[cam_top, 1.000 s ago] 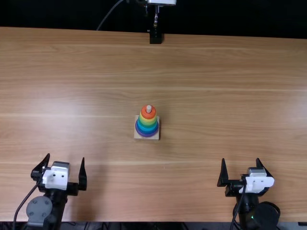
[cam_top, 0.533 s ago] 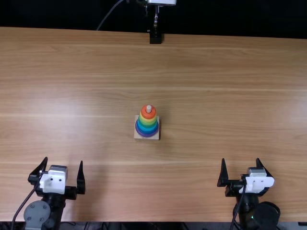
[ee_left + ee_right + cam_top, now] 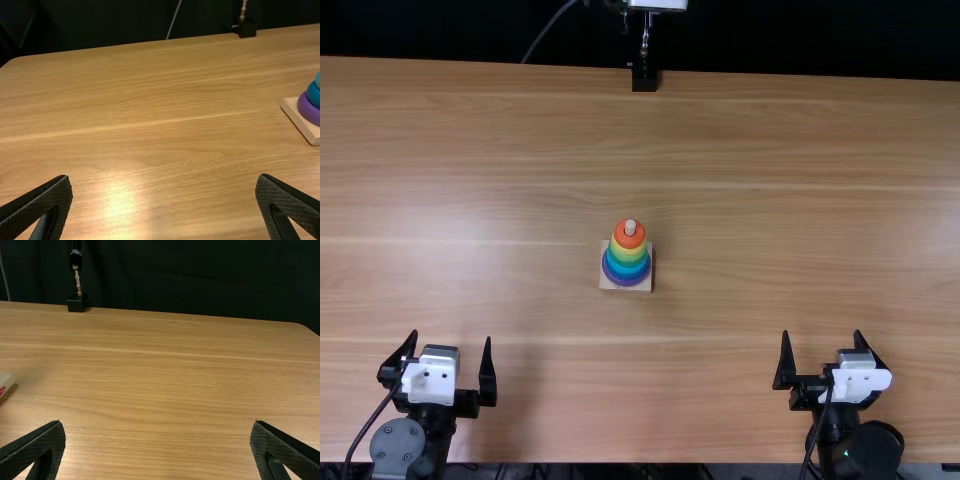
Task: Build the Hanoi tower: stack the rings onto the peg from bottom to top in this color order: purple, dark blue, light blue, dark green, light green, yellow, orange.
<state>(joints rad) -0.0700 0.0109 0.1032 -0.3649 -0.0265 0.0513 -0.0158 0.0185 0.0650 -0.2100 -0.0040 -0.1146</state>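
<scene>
- Left hand [image 3: 452,336], wide: drawn slightly back.
- Right hand [image 3: 821,333], wide: unmoved.
- Rings [image 3: 629,257], on peg [image 3: 630,227]: unchanged, stack apparently complete; greens hard to separate.

so the bench [image 3: 770,150] is light brown wood with the grain running side to side, plus a few paler streaks. far corners look rounded off in the wrist views, kinda nice. behind it there's a dark curtain [image 3: 200,275], pretty much black, with soft up-and-down folds. a small black block [image 3: 645,80] sits at the bench's far edge with a thin metal rod [image 3: 645,40] standing up out of it, and a skinny cable [image 3: 549,30] runs at a slant against the dark stuff nearby. light's bouncing off the wood: hazy pale patches left and right from above, one brighter glare spot [image 3: 120,202] in the left wrist view.
</scene>
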